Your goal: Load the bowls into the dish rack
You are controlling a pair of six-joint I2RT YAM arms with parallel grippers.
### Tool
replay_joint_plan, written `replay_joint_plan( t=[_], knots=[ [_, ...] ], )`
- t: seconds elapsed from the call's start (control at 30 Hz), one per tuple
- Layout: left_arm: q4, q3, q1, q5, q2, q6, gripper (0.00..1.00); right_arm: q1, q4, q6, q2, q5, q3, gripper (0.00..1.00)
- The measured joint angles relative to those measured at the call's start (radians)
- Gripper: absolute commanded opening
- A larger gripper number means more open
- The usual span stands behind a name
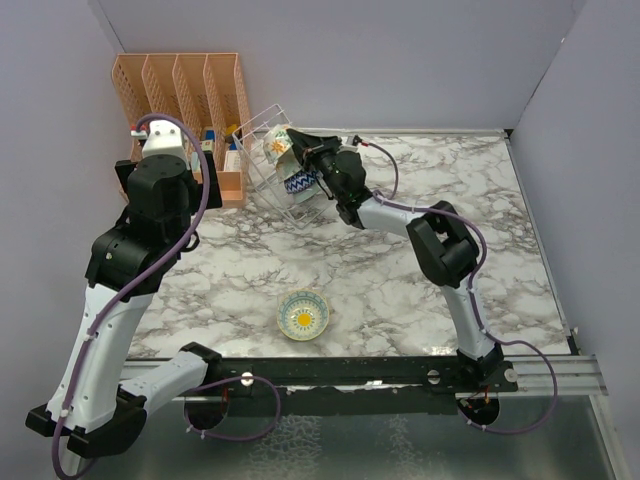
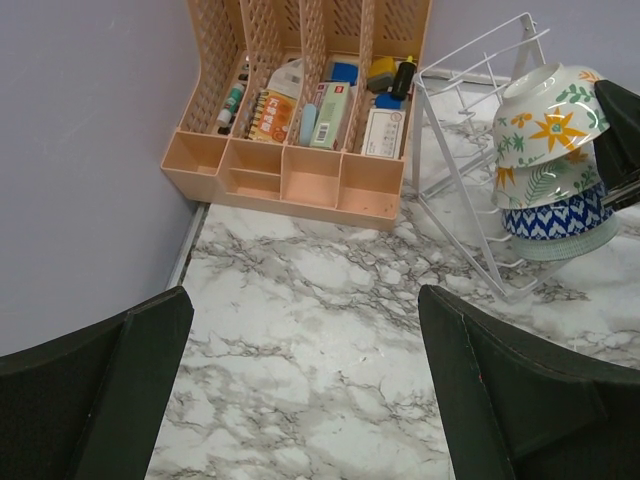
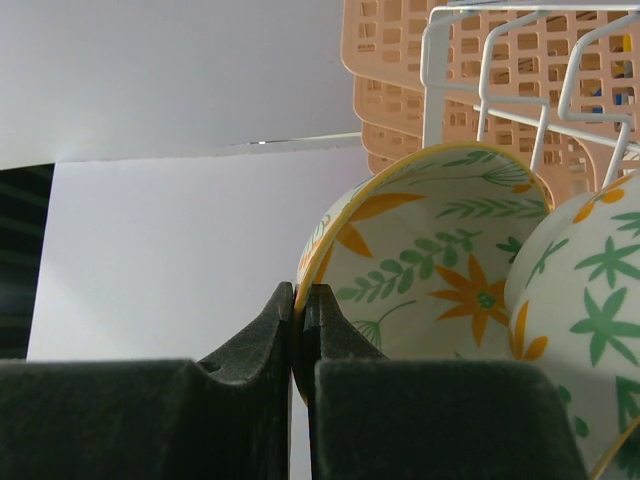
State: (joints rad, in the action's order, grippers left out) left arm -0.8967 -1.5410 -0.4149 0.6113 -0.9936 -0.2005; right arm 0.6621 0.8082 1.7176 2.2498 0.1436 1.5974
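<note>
The white wire dish rack [image 1: 262, 130] stands at the back left, next to the orange organizer. It shows in the left wrist view [image 2: 450, 150] too. Bowls rest in it on their sides: an orange-flower bowl [image 1: 276, 150] above a blue-white zigzag bowl [image 1: 300, 184]. My right gripper [image 3: 303, 300] is shut on the rim of the orange-flower bowl [image 3: 430, 250], at the rack. A second leafy bowl [image 3: 590, 270] touches it. A yellow sun-flower bowl [image 1: 303, 314] sits upright on the table near the front. My left gripper [image 2: 300, 380] is open and empty above the table, left of the rack.
The orange slotted organizer [image 1: 180, 90] with small items stands against the back wall, left of the rack. Purple walls close the left, back and right sides. The marble table [image 1: 450, 290] stretches right of the rack.
</note>
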Motion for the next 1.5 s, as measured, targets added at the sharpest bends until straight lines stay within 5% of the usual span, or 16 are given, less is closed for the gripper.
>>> replay_joint_plan(
  t=[1.07,1.5],
  knots=[
    [0.014,0.023,-0.005,-0.014,0.001,0.010,0.99,-0.006,-0.084,0.071,-0.035,0.008,-0.114,0.37],
    [0.014,0.023,-0.006,-0.019,0.001,0.009,0.99,-0.022,-0.157,0.081,-0.135,-0.022,-0.210,0.39]
  ],
)
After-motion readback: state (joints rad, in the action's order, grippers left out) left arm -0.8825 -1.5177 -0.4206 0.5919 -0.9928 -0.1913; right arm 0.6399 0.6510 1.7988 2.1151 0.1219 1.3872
